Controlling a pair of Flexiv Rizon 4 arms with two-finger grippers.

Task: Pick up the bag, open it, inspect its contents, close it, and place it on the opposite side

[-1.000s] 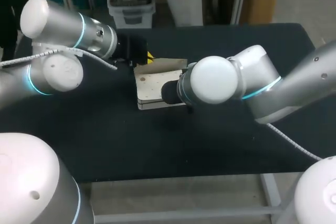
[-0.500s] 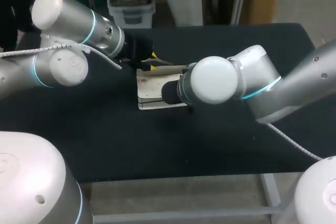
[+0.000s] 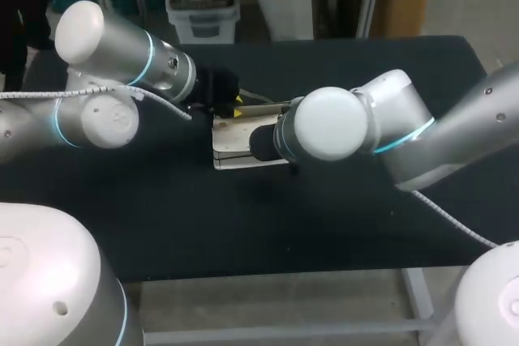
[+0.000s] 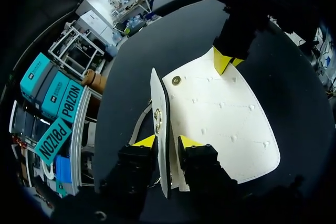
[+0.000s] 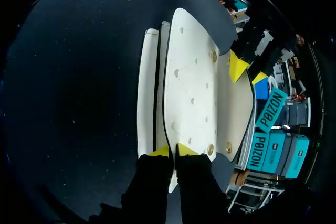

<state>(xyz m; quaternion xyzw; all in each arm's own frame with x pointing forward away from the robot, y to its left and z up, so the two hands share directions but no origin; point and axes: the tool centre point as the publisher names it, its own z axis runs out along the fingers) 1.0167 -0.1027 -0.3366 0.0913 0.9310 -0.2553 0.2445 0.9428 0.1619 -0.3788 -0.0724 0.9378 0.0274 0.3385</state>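
Right pincer (image 5: 172, 150) on white bag (image 5: 191, 87) end, long axis straight ahead toward left pincer (image 5: 249, 72)

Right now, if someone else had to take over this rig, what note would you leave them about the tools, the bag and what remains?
The white bag lies near the middle of the black table, between the arms.
The left tool is closing on the flap, which stands on edge, off the bag's body.
The right tool is shut on the bag's opposite edge.
Done: bag gripped by the right tool, flap open, snaps unfastened. The contents are not visible, so I cannot confirm the inspection.
Left: press the flap shut, then set the bag down on the other side.
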